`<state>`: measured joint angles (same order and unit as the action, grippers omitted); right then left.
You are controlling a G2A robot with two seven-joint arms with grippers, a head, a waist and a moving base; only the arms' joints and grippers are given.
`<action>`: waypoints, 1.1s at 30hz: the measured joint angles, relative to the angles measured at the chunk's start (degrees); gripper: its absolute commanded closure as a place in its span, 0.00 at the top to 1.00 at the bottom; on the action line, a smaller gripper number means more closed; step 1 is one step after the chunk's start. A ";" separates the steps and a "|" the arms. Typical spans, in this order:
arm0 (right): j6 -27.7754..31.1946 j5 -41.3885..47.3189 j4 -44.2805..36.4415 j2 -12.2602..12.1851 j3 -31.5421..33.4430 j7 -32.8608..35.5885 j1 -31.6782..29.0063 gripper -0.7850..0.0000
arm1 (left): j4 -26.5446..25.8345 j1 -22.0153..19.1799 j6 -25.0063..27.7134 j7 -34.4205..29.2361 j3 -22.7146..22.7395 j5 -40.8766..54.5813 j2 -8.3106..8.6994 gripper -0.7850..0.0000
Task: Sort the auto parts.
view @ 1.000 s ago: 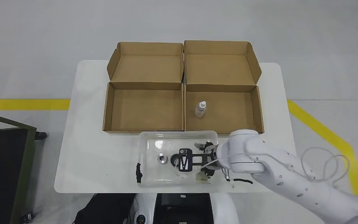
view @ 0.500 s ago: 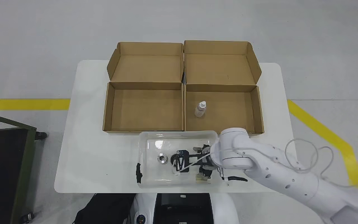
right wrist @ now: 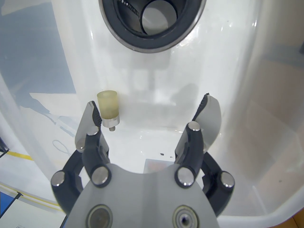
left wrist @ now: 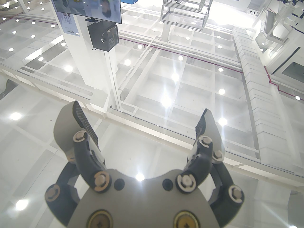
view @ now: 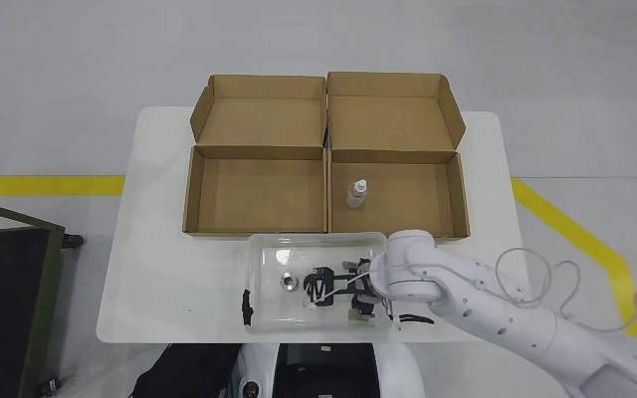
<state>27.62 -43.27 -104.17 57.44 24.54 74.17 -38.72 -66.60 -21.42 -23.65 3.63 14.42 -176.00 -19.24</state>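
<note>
My right gripper (right wrist: 149, 112) is inside the clear plastic bin (view: 264, 249) at the table's front, open with nothing between its fingers. A small yellowish rubber cylinder with a metal stud (right wrist: 108, 109) lies on the bin floor, right beside one fingertip (right wrist: 92, 116). Beyond it sits a round black part with a metal rim (right wrist: 152, 12), which from above is partly hidden under the right gripper (view: 320, 286). A small white bottle-shaped part (view: 355, 193) stands in the right cardboard box (view: 458, 199). My left gripper (left wrist: 142, 122) is open, pointing up at the ceiling.
Two open cardboard boxes stand side by side behind the bin; the left box (view: 194, 189) holds nothing. A black clip (view: 246, 306) sits at the bin's front left corner. Bare white table (view: 159, 259) lies left of the bin.
My right arm has lowered the open gripper closer to the bin floor. The parts have not moved.
</note>
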 measured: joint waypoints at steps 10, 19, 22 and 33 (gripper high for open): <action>0.13 -1.07 0.63 0.23 0.07 0.24 -1.10 0.98 | 0.00 0.00 0.00 0.00 0.00 0.00 0.00 1.00; 0.37 -3.48 0.88 0.36 0.37 -0.94 -2.14 1.00 | 0.00 0.00 0.00 0.00 0.00 0.00 0.00 1.00; 0.24 -4.51 0.73 0.32 0.67 -1.23 -2.51 1.00 | 0.00 0.00 0.00 0.00 0.00 0.00 0.00 1.00; -0.01 -6.72 -2.16 -0.40 2.79 -0.60 -4.47 1.00 | 0.00 0.00 0.00 0.00 0.00 0.00 0.00 1.00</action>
<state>27.60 -49.99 -106.33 57.04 27.33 73.57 -43.18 -66.60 -21.42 -23.65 3.63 14.42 -176.00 -19.24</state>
